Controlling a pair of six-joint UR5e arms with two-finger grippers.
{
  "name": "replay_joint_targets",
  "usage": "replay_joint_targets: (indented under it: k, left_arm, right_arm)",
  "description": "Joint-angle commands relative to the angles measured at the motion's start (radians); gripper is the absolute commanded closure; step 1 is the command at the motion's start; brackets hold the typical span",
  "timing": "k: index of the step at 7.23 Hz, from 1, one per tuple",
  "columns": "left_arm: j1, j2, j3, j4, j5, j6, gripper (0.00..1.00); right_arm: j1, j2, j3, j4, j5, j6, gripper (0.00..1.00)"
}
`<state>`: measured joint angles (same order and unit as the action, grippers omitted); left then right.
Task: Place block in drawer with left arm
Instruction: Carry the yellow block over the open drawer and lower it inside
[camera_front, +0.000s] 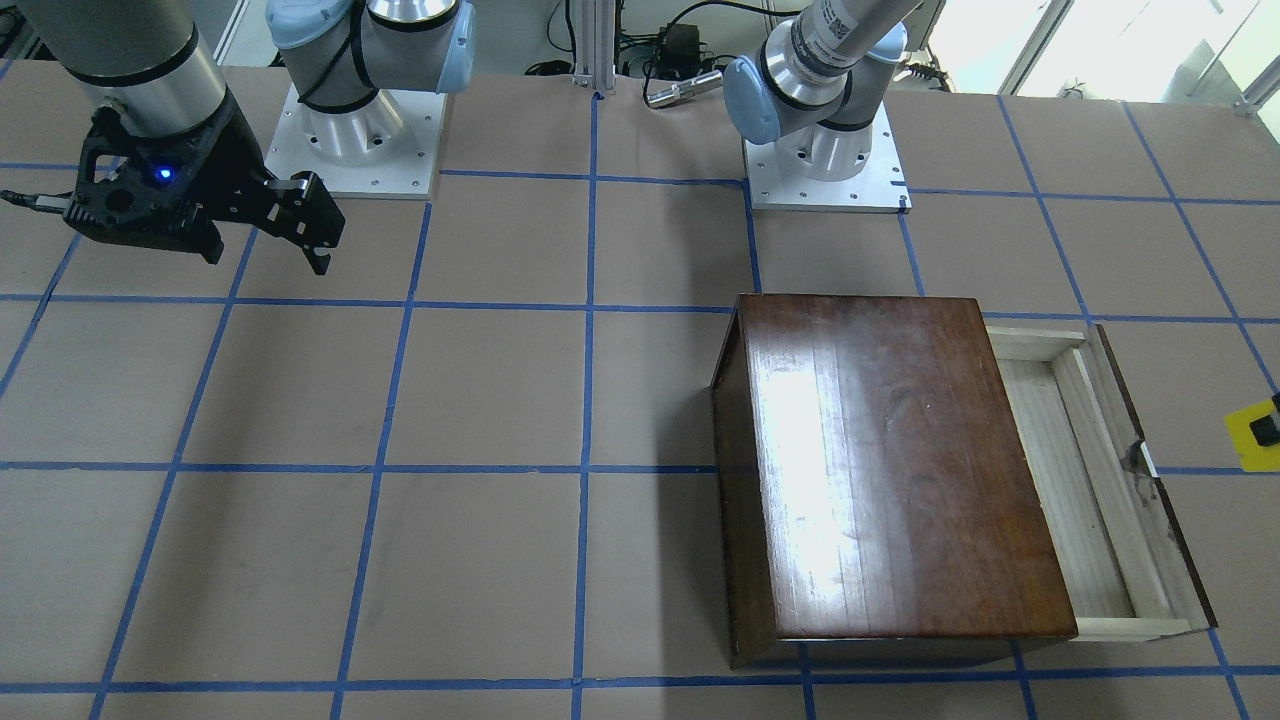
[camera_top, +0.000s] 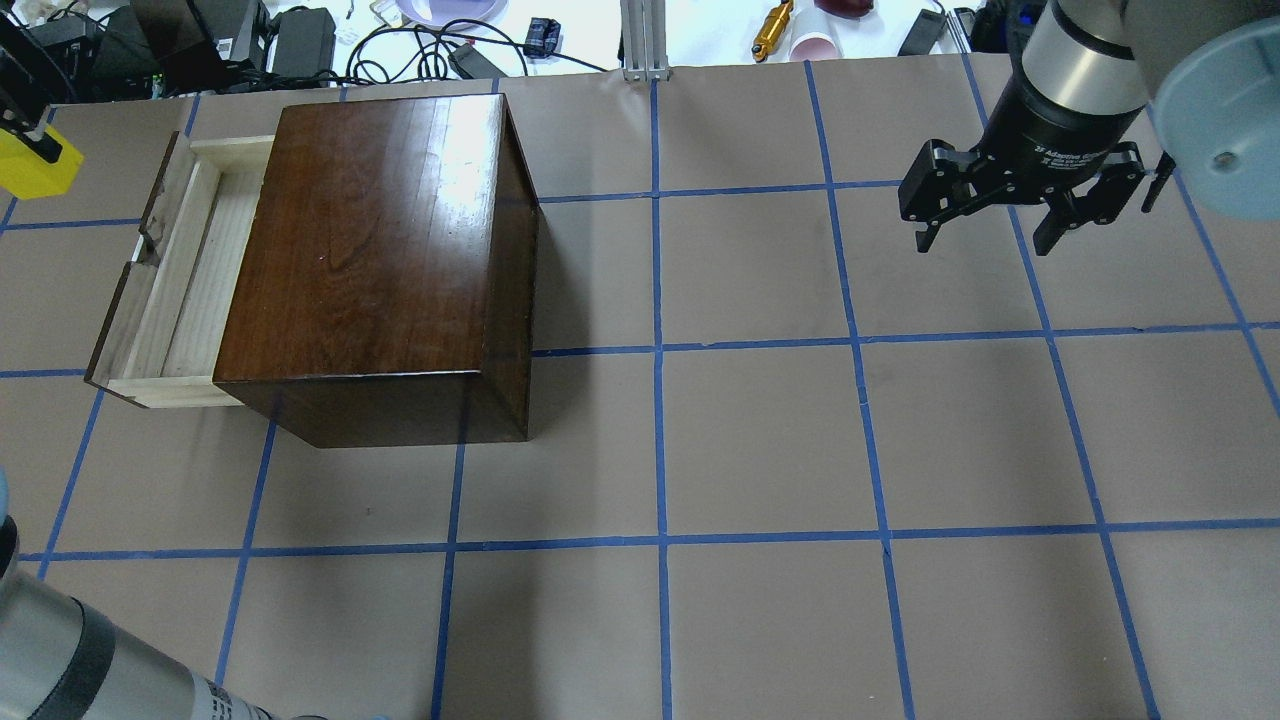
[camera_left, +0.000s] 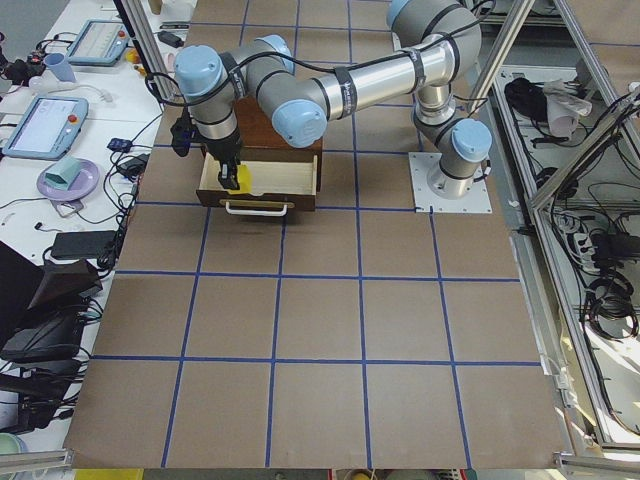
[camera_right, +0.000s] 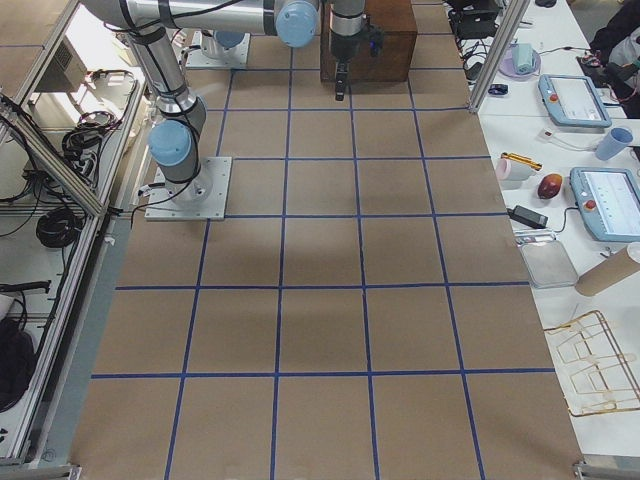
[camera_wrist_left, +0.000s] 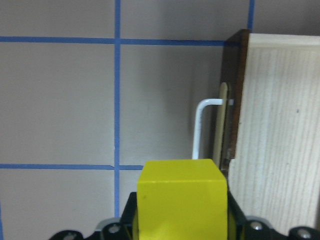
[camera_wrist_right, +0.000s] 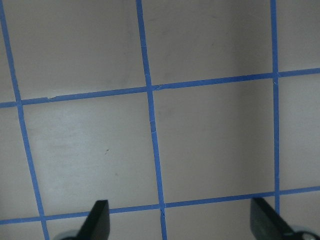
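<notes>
My left gripper (camera_wrist_left: 181, 220) is shut on the yellow block (camera_wrist_left: 181, 197). It holds the block above the table, just outside the drawer's dark front panel and white handle (camera_wrist_left: 202, 125). The block also shows at the frame edge in the overhead view (camera_top: 35, 165) and the front-facing view (camera_front: 1250, 440). The drawer (camera_top: 190, 270) is pulled out of the dark-brown box (camera_top: 380, 260), and its pale wood tray (camera_front: 1070, 480) holds nothing. My right gripper (camera_top: 985, 243) is open and empty, hovering far from the box; it also shows in the front-facing view (camera_front: 268, 255).
The two arm bases (camera_front: 350, 140) (camera_front: 825, 165) are bolted at the robot's side of the table. Cables, tools and a pink cup (camera_top: 818, 45) lie beyond the far edge. Blue tape lines grid the brown tabletop.
</notes>
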<state>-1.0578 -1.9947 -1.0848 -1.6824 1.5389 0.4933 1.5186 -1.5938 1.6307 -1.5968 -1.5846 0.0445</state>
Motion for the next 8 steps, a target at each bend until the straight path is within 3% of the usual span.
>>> replay_joint_targets:
  k: [1,8]
  left_arm:
    - [-0.063,0.025,-0.078,0.004,-0.025,-0.094,1.00]
    - [-0.079,-0.006,-0.303,0.239,-0.028,-0.030,1.00]
  right_arm:
    - [0.000,0.000,0.001,0.000,0.000,0.000,0.00]
    - [0.000,0.000,0.000,0.000,-0.002,0.000,0.00]
